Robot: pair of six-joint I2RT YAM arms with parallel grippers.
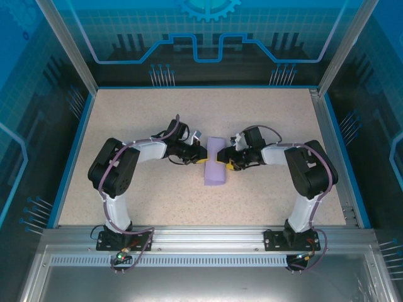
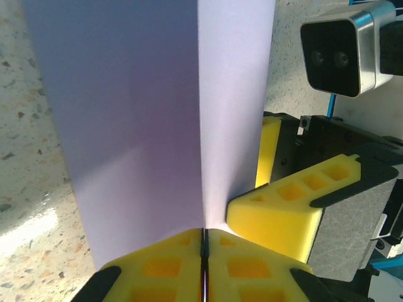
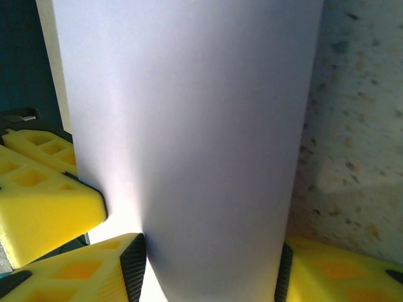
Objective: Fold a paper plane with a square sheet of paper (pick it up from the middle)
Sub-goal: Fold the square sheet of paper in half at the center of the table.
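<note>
The square sheet of paper (image 1: 215,170) is pale purple and lies mid-table as a narrow doubled strip between both grippers. In the left wrist view the paper (image 2: 138,126) rises in two leaves from a centre crease, and my left gripper (image 2: 203,234) is shut on its near edge at that crease. The left gripper (image 1: 199,156) sits at the strip's left side and the right gripper (image 1: 232,161) at its right. In the right wrist view the paper (image 3: 201,126) bows outward between my right gripper's (image 3: 211,267) pads, which stand wide apart on either side of the bulge.
The speckled tabletop (image 1: 151,119) is ringed by a blue rim (image 1: 70,157) and metal frame posts. A right finger (image 2: 283,211) presses close beside the left jaws, with the right wrist camera (image 2: 340,53) above it. Left fingers (image 3: 44,201) show beside the paper.
</note>
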